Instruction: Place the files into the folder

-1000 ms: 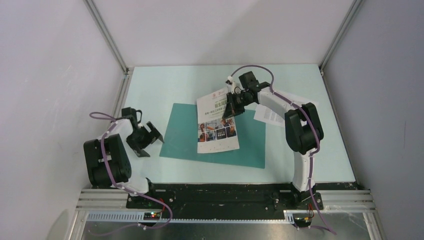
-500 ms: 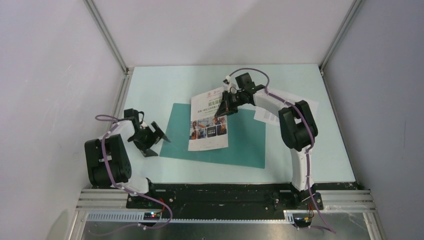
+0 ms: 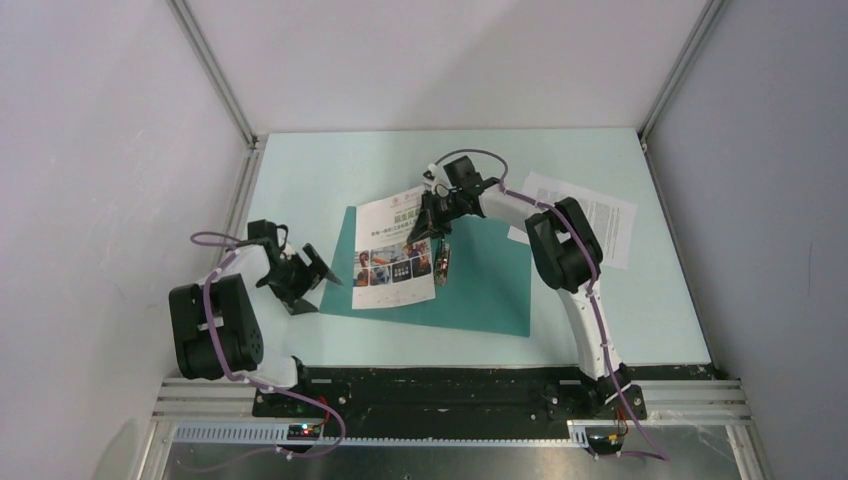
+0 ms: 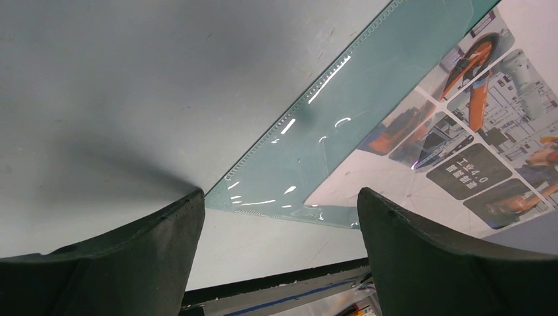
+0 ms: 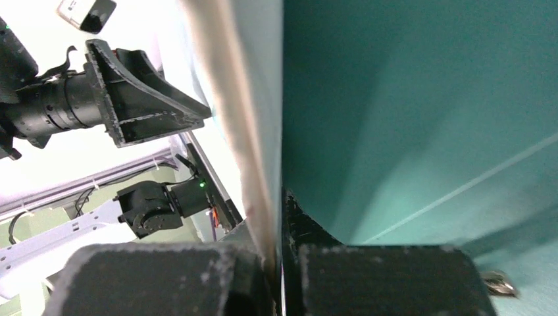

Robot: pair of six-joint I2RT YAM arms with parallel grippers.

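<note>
The teal folder (image 3: 480, 285) lies flat mid-table. The brochure page (image 3: 393, 252), with colourful photos, lies tilted over the folder's left part and reaches past its far edge. My right gripper (image 3: 437, 238) is shut on the brochure's right edge; in the right wrist view (image 5: 279, 227) the sheet's edge (image 5: 240, 125) runs up from the jaws beside the teal surface (image 5: 421, 112). My left gripper (image 3: 312, 272) is open and empty at the folder's near-left corner. The left wrist view shows that corner (image 4: 296, 151) and the brochure (image 4: 460, 164) between the fingers (image 4: 131, 257). The text sheet (image 3: 590, 212) lies at the right.
Grey enclosure walls with aluminium posts (image 3: 215, 80) surround the table. The black rail (image 3: 440, 395) with the arm bases runs along the near edge. A small metal clip (image 5: 497, 283) shows on the folder by the right gripper.
My right gripper has dragged the brochure left across the folder, uncovering the text sheet behind the arm. My left gripper has moved slightly right, up to the folder's left edge.
</note>
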